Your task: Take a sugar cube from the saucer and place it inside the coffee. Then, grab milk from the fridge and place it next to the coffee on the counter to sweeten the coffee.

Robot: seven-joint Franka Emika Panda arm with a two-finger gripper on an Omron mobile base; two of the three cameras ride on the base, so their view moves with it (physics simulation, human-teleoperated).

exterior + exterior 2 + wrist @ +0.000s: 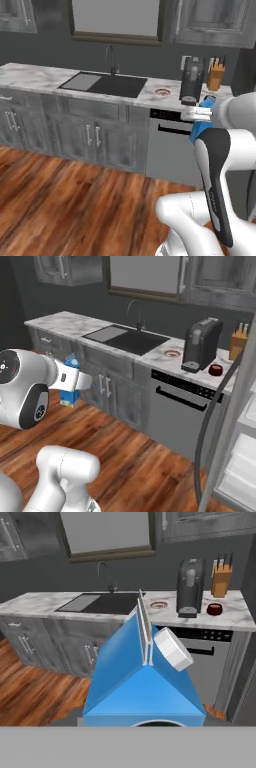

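The milk (142, 687) fills the hand view: a blue carton with a sharp gabled top, a thin pale seam along the ridge and a round white cap on one slope, smooth and matte. In the right base view the milk (71, 387) sits up in the air, well short of the counter (75, 323), tucked against the gripper (75, 381), which looks clamped on the carton, though the fingers themselves are hidden behind the white wrist. From the left base view just a blue sliver of the milk (201, 131) peeks past the arm.

Out from the carton, across wood-plank flooring, runs the counter, white marble with grey veins over grey wood-grain cabinets. The coffee (214, 609) is there, a rounded dark red cup standing just beside the tall black coffee machine (190, 587). On the machine's other side lies the saucer (159, 604), a small round plate with a reddish rim; any cube on it is too small to make out. Beyond the saucer, a flat black sink (102, 603) with a thin curved tap. Behind the coffee stands a tan knife block (221, 579).
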